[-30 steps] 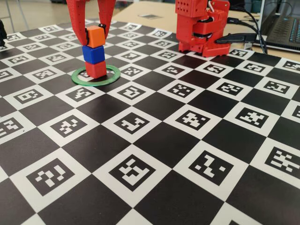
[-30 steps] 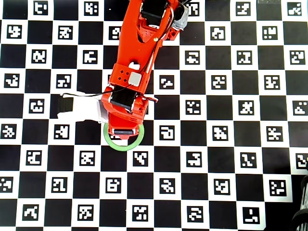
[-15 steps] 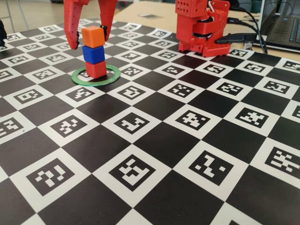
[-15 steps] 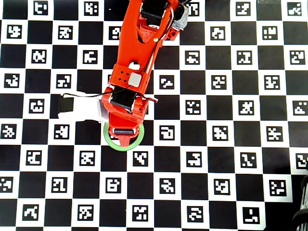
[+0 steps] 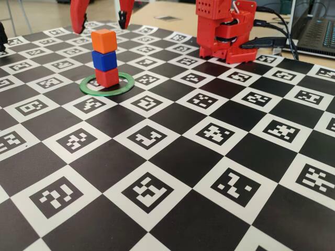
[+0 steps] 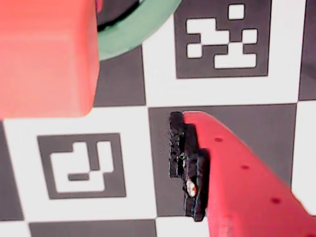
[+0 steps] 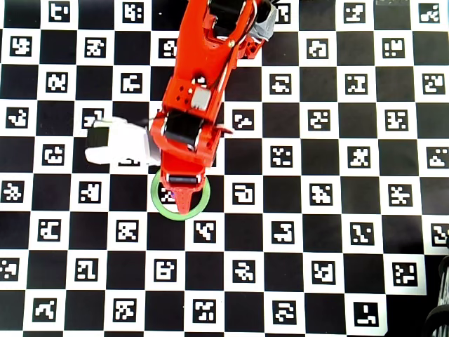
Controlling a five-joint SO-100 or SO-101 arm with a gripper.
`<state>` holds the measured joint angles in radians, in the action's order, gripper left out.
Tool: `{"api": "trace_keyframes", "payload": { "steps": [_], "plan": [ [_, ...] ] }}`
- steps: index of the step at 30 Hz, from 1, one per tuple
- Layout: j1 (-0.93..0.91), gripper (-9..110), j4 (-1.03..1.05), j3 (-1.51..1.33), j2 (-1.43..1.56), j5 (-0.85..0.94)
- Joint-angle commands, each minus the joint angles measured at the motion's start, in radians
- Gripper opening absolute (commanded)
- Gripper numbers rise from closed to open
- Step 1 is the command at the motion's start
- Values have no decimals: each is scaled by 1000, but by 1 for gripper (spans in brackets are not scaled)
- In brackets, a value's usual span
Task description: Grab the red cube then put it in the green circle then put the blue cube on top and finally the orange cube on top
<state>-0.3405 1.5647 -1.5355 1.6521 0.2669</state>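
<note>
Presently, we record the following.
Stack: we find the red cube [image 5: 107, 77] standing inside the green circle [image 5: 123, 85], the blue cube [image 5: 104, 60] on top of it, and the orange cube [image 5: 103, 40] uppermost, all upright in the fixed view.
Pincer: we see the pincer [image 5: 102, 21] above the stack, jaws spread wide to either side of the orange cube, gripping nothing and clear of it.
Overhead view: we note the arm [image 7: 203, 77] covers the cubes; only parts of the ring show.
Worktop: we see the checkered worktop [image 5: 209, 172] carrying the ring, with the arm's red base [image 5: 226, 29] well apart at the far side.
</note>
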Motion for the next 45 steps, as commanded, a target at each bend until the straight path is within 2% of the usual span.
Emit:
{"api": "trace_keyframes", "payload": {
  "steps": [1,10,13,17,22,28,32,41,45],
  "plan": [
    [28,42,9,23,166,-43],
    [156,17,-51,-141,353,-124],
    [201,9,-109,-215,408,-199],
    [287,-4,-229,-371,541,-152],
    [359,-6,-402,-615,727,14],
    [336,-6,-635,-899,917,238],
    [337,-6,-670,-1002,971,465],
    [345,-6,-706,-1230,1152,833],
    [321,-6,-692,-1315,1227,885]
  ]
}}
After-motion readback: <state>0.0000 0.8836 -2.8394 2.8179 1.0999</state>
